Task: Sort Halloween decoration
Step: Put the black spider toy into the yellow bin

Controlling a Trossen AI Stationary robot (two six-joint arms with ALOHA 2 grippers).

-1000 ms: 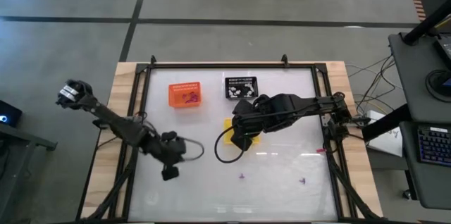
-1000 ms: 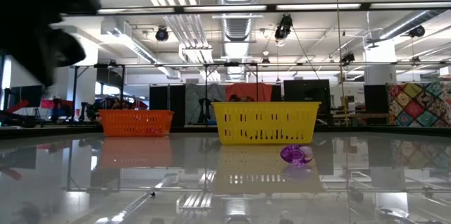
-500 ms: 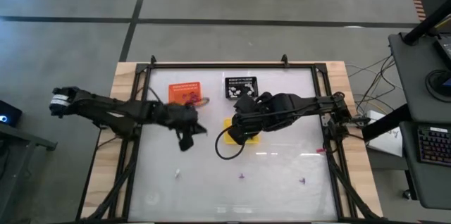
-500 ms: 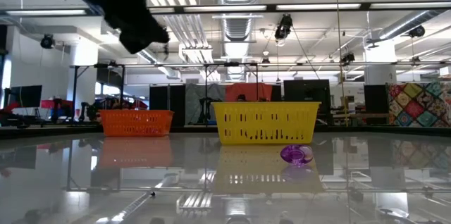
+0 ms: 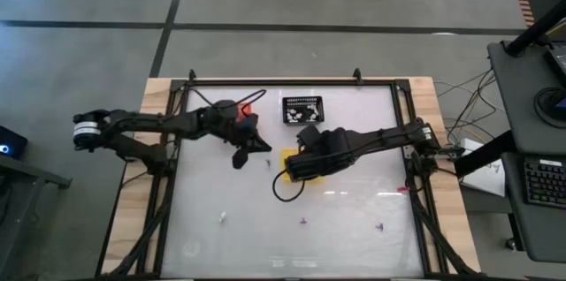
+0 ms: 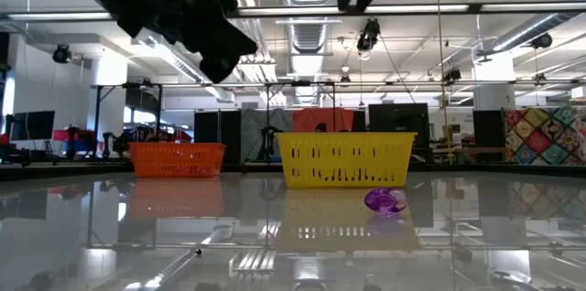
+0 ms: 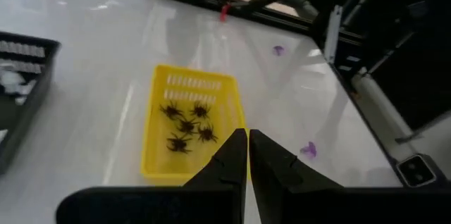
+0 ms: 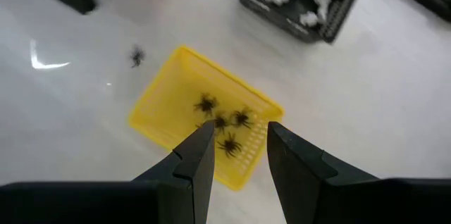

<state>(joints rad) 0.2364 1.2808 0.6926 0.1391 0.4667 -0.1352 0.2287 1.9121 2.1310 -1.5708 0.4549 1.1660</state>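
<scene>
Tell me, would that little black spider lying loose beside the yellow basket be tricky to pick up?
Probably. The black spider looks tiny and thin-legged, so it is likely very light and apt to skid on the glossy table if nudged. Its legs seem flimsy and may bend. It lies flat, so rolling seems unlikely.

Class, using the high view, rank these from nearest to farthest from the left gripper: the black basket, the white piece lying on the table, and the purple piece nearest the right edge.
From the left gripper:
1. Black basket, at the back.
2. White piece, toward the front; close to the basket's distance, hard to call.
3. Purple piece, front right, clearly farthest.
</scene>
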